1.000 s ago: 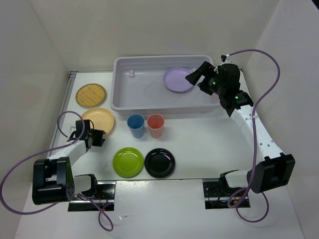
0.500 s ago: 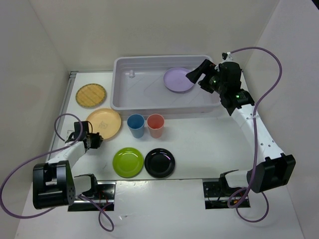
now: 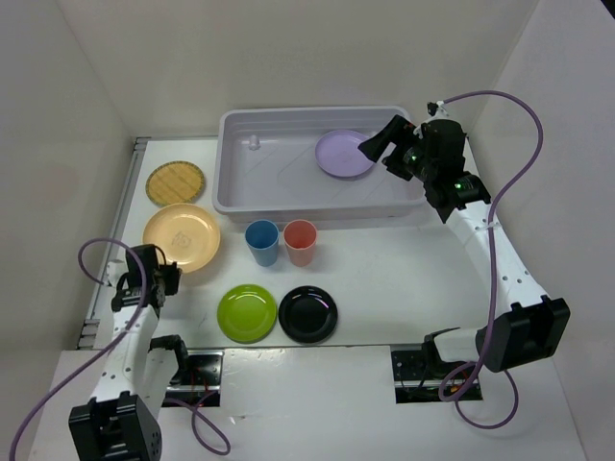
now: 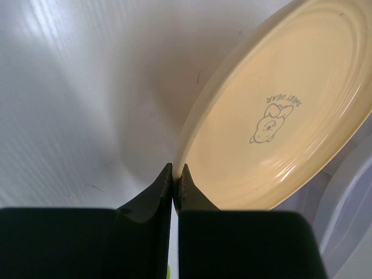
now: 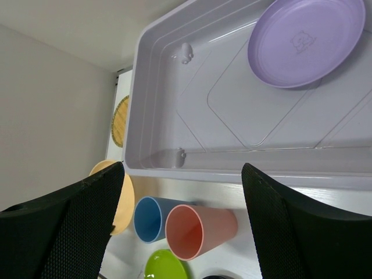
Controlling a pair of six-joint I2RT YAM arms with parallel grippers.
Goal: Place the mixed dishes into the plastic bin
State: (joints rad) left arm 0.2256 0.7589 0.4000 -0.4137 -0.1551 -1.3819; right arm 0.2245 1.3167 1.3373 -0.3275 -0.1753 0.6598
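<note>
My left gripper [image 3: 160, 279] is shut on the near rim of the pale orange plate [image 3: 181, 236], which is tilted up off the table; the pinch shows in the left wrist view [image 4: 175, 172] with the plate [image 4: 279, 110] beyond. My right gripper [image 3: 378, 144] is open and empty above the right end of the plastic bin [image 3: 240, 197]. The lilac plate [image 3: 342, 154] lies inside the bin and also shows in the right wrist view [image 5: 305, 40]. On the table are the woven disc [image 3: 177, 182], blue cup [image 3: 261, 242], coral-red cup [image 3: 300, 241], lime green plate [image 3: 247, 313] and black plate [image 3: 308, 314].
White walls close in the table on the left, back and right. A metal rail [image 3: 123, 192] runs along the table's left edge. In the right wrist view the cups [image 5: 197, 231] stand just in front of the bin's near wall [image 5: 232, 174].
My left arm has swung back toward the near left, still holding the pale orange plate, which has shifted left and risen. The right gripper has hardly moved.
</note>
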